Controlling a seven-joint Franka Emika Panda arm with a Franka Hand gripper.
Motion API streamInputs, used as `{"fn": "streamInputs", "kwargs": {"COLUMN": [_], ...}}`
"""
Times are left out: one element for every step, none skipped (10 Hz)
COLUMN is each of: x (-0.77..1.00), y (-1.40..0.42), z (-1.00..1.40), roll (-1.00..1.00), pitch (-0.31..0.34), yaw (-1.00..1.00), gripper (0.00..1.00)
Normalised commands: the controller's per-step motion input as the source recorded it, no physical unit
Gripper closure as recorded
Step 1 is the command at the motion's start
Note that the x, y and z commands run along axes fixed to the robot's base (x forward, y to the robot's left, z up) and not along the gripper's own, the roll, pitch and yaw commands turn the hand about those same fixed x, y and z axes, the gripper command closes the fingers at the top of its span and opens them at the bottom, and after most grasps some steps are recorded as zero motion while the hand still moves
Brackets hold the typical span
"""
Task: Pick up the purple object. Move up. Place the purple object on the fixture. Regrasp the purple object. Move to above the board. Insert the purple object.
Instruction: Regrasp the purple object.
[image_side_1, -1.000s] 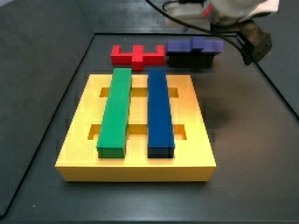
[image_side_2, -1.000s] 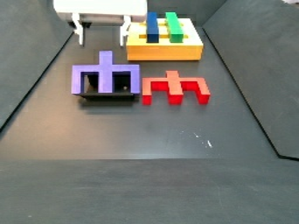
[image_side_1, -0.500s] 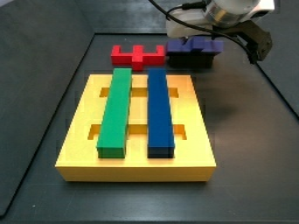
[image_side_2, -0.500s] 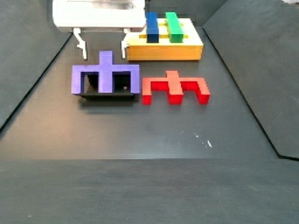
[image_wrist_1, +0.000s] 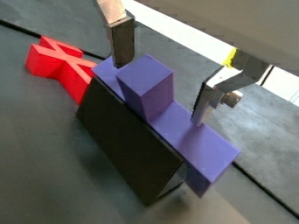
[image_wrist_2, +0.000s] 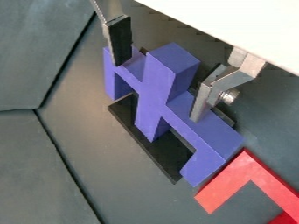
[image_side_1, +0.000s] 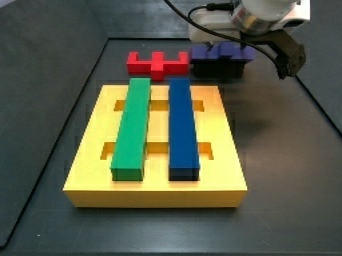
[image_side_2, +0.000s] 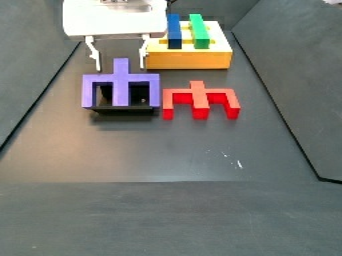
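The gripper (image_side_2: 115, 45) has come down since a second ago, and now hangs wide open and empty, just above the purple object (image_side_2: 120, 91). That block rests on the fixture (image_side_2: 123, 111), left of the red block (image_side_2: 201, 100); in both wrist views the fingers (image_wrist_2: 121, 39) straddle its raised centre tab (image_wrist_1: 145, 86), so the regrasp looks a straight descent.

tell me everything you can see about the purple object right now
The purple object is a matte purple-blue block, plastic by the look of it, with a long body, notches and a raised centre tab. It rests on the black fixture, beside the red block and apart from the yellow board. The tool is open, its fingers straddling the centre tab; in both wrist views gaps show on each side, so nothing grips it.
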Motion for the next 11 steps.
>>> {"fn": "streamInputs", "kwargs": {"x": [-0.09, -0.09, -0.07, 0.0, 0.0, 0.0, 0.0, 0.0, -0.01, 0.0, 0.0], "y": [-0.05, -0.04, -0.02, 0.0, 0.0, 0.0, 0.0, 0.0, 0.0, 0.0, 0.0], "z": [-0.26, -0.19, -0.13, 0.0, 0.0, 0.0, 0.0, 0.0, 0.0, 0.0, 0.0], "roll": [0.02, 0.0, 0.0, 0.0, 0.0, 0.03, 0.02, 0.05, 0.08, 0.05, 0.0], "pitch": [-0.026, -0.083, -0.086, 0.014, 0.169, 0.157, 0.097, 0.029, 0.0, 0.0, 0.0], "yaw": [0.0, 0.0, 0.0, 0.0, -0.02, -0.03, -0.01, 0.0, 0.0, 0.0, 0.0], "gripper": [0.0, 0.0, 0.0, 0.0, 0.0, 0.0, 0.0, 0.0, 0.0, 0.0, 0.0]}}
